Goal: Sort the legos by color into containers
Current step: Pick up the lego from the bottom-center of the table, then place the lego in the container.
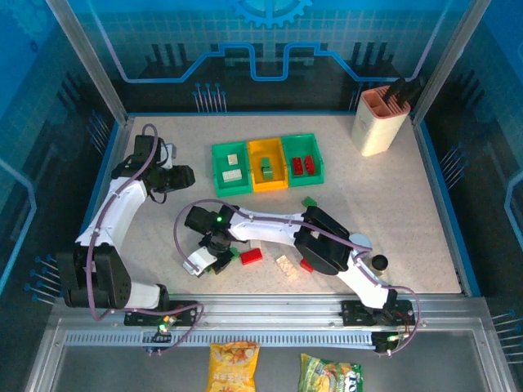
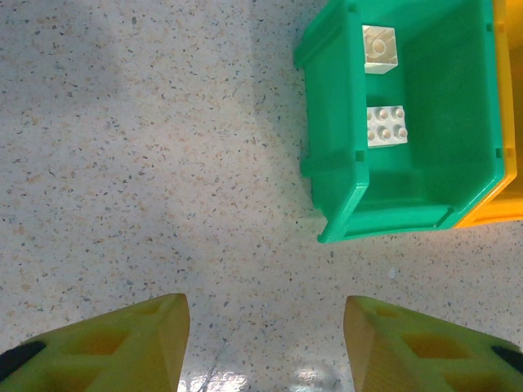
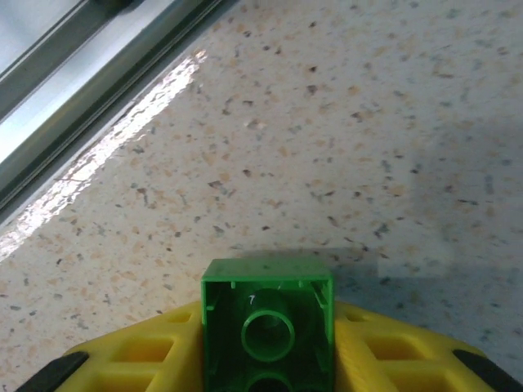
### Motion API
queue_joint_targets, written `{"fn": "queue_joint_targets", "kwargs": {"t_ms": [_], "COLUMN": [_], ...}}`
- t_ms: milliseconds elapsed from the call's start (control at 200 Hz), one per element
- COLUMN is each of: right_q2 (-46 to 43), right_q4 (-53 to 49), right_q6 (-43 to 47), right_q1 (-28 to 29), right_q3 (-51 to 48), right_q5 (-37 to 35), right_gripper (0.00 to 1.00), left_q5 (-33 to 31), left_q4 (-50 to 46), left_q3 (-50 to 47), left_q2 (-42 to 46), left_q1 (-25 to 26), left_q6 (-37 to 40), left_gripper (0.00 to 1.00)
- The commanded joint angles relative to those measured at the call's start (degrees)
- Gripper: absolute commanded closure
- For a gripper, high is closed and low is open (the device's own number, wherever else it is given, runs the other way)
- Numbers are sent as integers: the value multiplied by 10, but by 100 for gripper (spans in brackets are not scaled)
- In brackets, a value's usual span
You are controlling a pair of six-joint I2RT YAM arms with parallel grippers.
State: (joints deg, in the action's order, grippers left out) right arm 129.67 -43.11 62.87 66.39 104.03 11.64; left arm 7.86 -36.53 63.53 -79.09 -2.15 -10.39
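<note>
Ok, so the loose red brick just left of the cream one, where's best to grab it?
Pinch the red brick across its two long sides, coming straight down. It lies flat on the table and is oblong, so the narrow span is easiest to close on.

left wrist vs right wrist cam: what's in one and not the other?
Left wrist: the green bin with two cream bricks inside, the yellow-orange bin against its side, and the left tool open and empty. Right wrist: a green brick clamped in the right tool, and a metal rail along the table edge. Shared: speckled tabletop and yellow tool fingers.
</note>
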Motion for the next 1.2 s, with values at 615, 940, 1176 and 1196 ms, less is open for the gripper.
{"fn": "queue_joint_targets", "kwargs": {"t_ms": [615,940,1176,1196], "right_q2": [-163,-159,-146,-142], "right_q4": [89,-88,-40,-40], "right_q6": [-49,-283,-499,-519], "right_q1": [-83,-190,-262,-269], "right_q3": [-164,-80,-76,-71], "right_q5": [-173,-83,-81,-83], "right_gripper": [62,62,67,69], "left_q5": [11,11,11,11], "left_q4": [4,4,4,4], "left_q3": [-2,-1,0,1], "left_q2": [10,10,10,10], "left_q1": [-6,-6,-6,-6], "left_q6": [1,2,2,2], "left_gripper": [46,46,46,46]}}
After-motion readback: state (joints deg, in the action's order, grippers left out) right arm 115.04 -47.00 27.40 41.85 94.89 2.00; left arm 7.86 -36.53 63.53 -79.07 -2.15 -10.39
